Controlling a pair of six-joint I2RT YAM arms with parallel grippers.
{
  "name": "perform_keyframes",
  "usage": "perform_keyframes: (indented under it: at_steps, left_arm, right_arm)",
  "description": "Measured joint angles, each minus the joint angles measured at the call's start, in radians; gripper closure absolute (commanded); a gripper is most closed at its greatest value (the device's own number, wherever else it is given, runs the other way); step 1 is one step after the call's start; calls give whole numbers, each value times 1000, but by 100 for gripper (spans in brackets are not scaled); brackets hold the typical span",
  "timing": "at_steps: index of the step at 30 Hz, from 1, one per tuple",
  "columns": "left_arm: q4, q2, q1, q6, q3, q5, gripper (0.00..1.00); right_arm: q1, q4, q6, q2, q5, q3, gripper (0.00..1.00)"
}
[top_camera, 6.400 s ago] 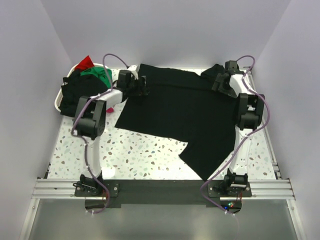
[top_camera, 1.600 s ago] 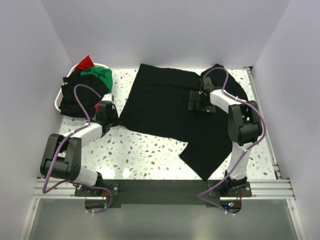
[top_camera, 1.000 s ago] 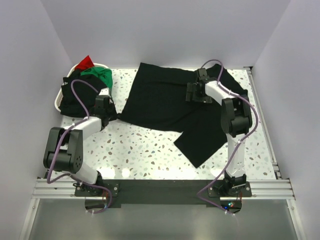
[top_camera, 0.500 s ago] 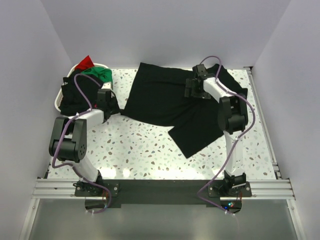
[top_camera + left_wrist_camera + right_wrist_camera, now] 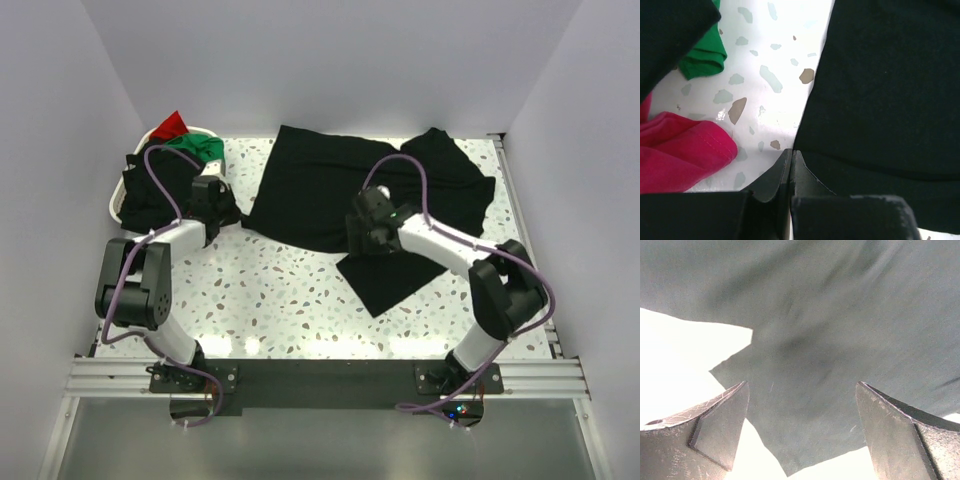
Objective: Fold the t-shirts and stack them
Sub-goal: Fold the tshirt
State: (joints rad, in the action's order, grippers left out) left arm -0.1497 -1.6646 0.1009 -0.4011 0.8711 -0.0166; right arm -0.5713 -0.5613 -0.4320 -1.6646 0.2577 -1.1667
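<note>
A black t-shirt (image 5: 310,190) lies spread across the far half of the table, with a loose flap (image 5: 385,280) pointing toward the near edge. My left gripper (image 5: 226,208) is shut at the shirt's near-left corner, and the hem (image 5: 875,100) runs right into its tips (image 5: 791,152). Over the shirt's middle, my right gripper (image 5: 363,228) hovers open with nothing between its fingers. In the right wrist view the black cloth (image 5: 830,330) and a pointed corner of it lie below the gripper (image 5: 801,384).
A white basket (image 5: 113,208) at the far left holds a heap of black (image 5: 150,185), green (image 5: 195,150) and red (image 5: 170,127) shirts. Pink cloth (image 5: 680,157) and green cloth (image 5: 702,55) lie just left of my left gripper. Walls close in on three sides.
My right arm has swung from the shirt's far side to above its middle. The shirt's near flap has drawn in toward the centre. My left gripper crept away from me with the corner.
</note>
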Motion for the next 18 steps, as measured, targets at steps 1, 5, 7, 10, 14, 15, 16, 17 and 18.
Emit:
perform_keyframes:
  at_steps: [1,5,7,10,14,15,16,17,18]
  left_arm:
    - [0,10,0,0,-4,-3,100]
    - [-12,44,0,0,-14,-15,100]
    - [-19,50,0,0,-16,-23,100]
    - [-22,50,0,0,-19,-29,100]
    - [-22,51,0,0,-22,-29,100]
    - [-22,51,0,0,-24,-29,100]
    - [-22,51,0,0,-26,-28,100]
    - [-21,51,0,0,-28,-28,100]
    - [-21,51,0,0,-29,-28,100]
  right_arm:
    - [-36,-6,-16,5,14,34,11]
    - [-159,-35,-92,34,51,150,13]
    - [-192,-54,-127,70,74,188,14]
    - [-237,-82,-180,148,105,233,16]
    - [-266,-87,-233,215,119,285,20]
    - [-268,-87,-244,224,117,303,21]
    - [-270,-87,-252,230,114,323,25]
    - [-272,-85,-259,232,109,341,27]
    - [-273,-85,-267,232,101,359,29]
